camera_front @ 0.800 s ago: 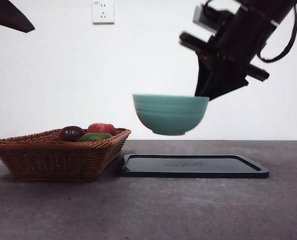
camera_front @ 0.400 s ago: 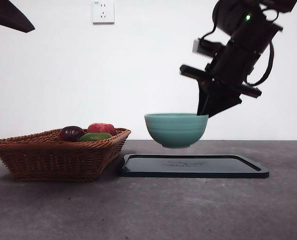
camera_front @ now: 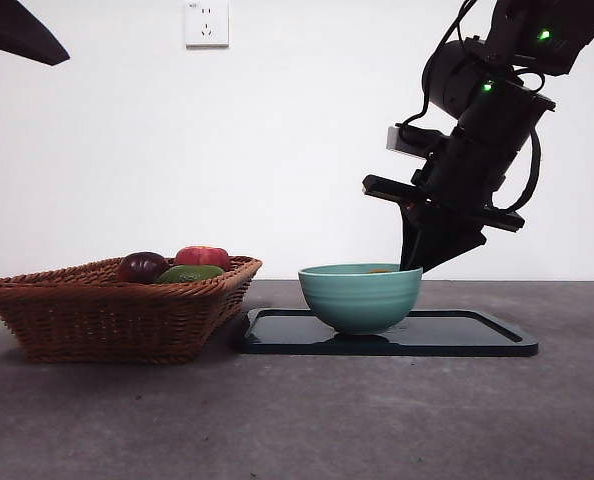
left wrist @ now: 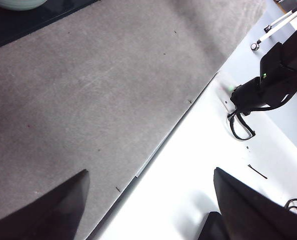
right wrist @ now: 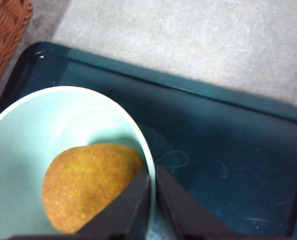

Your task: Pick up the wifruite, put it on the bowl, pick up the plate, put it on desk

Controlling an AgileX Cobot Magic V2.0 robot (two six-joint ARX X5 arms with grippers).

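Resting on a dark grey, faintly mottled desk (camera_front: 297, 420) before a plain white wall with a socket (camera_front: 206, 23), the dark tray (camera_front: 457, 335) lies just right of a wicker basket (camera_front: 107, 310) holding a dark purple fruit (camera_front: 142, 266), a red fruit (camera_front: 204, 256) and a green one (camera_front: 189, 273). The teal bowl (camera_front: 361, 297) stands upright on the tray's left part, mouth up. Inside it lies the wifruite (right wrist: 88, 185) — orange-brown, roundish, its longer side running roughly across the bowl's floor. The right gripper (right wrist: 152, 187) comes down from the upper right and pinches the bowl's right rim, one jaw inside and one outside — the wifruite lies just beside the inner jaw. The left gripper (left wrist: 148, 205) hangs with its jaws spread wide above the desk's edge, holding nothing.
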